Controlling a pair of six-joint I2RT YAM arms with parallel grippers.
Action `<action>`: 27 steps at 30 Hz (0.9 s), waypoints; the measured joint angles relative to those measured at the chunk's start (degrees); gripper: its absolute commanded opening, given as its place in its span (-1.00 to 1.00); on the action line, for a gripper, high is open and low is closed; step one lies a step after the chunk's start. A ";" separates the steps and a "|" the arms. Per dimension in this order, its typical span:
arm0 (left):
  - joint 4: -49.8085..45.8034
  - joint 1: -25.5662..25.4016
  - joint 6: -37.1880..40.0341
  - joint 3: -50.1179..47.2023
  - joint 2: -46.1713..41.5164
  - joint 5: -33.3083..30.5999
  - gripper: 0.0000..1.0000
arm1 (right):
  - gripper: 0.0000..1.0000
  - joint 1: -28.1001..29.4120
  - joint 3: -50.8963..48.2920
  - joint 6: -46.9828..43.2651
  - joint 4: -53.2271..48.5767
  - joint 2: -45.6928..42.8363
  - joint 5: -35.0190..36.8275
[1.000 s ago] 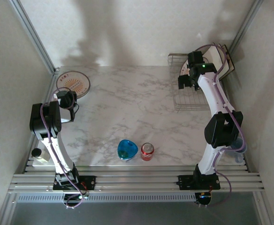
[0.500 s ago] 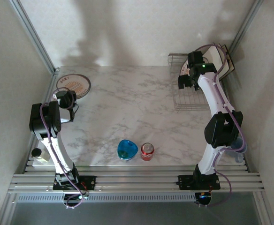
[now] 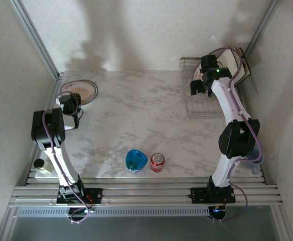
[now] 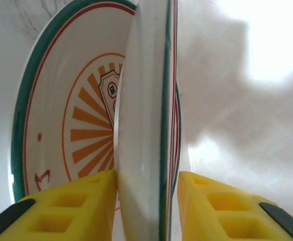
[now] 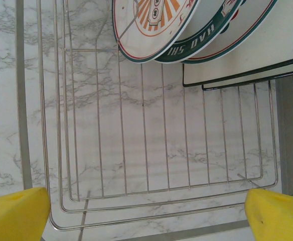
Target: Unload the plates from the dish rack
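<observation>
A round white plate (image 3: pixel 80 89) with an orange sunburst and a green-and-red rim is at the far left of the marble table. Its rim (image 4: pixel 145 100) runs edge-on between the yellow fingers (image 4: pixel 81 206) of my left gripper (image 4: pixel 146 175), which is opening. My left gripper (image 3: pixel 72 103) sits at the plate's near edge. The silver wire dish rack (image 3: pixel 200 103) stands at the far right. Round plates (image 5: pixel 154 25) and square cream plates (image 5: pixel 252 52) lean at its far end. My right gripper (image 5: pixel 146 216) hovers open over the rack's bare grid (image 5: pixel 151 140), holding nothing.
A glossy blue bowl (image 3: pixel 136 159) and a red can (image 3: pixel 157 162) stand near the front centre. A small jar (image 3: pixel 39 163) sits at the front left by the rail. White walls close in on the left, back and right.
The left gripper has begun to open. The right arm has not moved.
</observation>
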 measured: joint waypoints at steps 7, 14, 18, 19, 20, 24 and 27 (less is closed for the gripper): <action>-2.03 0.11 2.23 1.92 -0.35 1.29 0.26 | 0.98 0.00 0.00 0.02 0.07 0.00 -0.02; -5.75 0.15 6.01 2.93 -2.12 2.45 0.55 | 0.98 0.00 0.00 0.15 0.96 0.00 -0.96; -8.94 0.13 8.66 2.93 -3.58 2.56 0.62 | 0.98 0.02 -0.31 0.15 1.40 0.00 -1.44; -9.68 0.13 9.25 2.93 -3.93 2.58 0.64 | 0.98 0.02 -0.42 0.15 1.46 0.00 -1.49; -10.54 0.13 9.97 2.93 -4.37 2.58 0.67 | 0.98 0.02 -0.52 0.15 1.53 0.00 -1.51; -13.75 0.07 12.81 2.93 -5.75 2.56 0.75 | 0.98 0.02 -0.81 0.13 1.68 0.00 -1.53; -16.09 -0.13 15.21 3.13 -6.56 2.32 0.78 | 0.98 0.02 -0.81 0.15 1.73 0.00 -1.55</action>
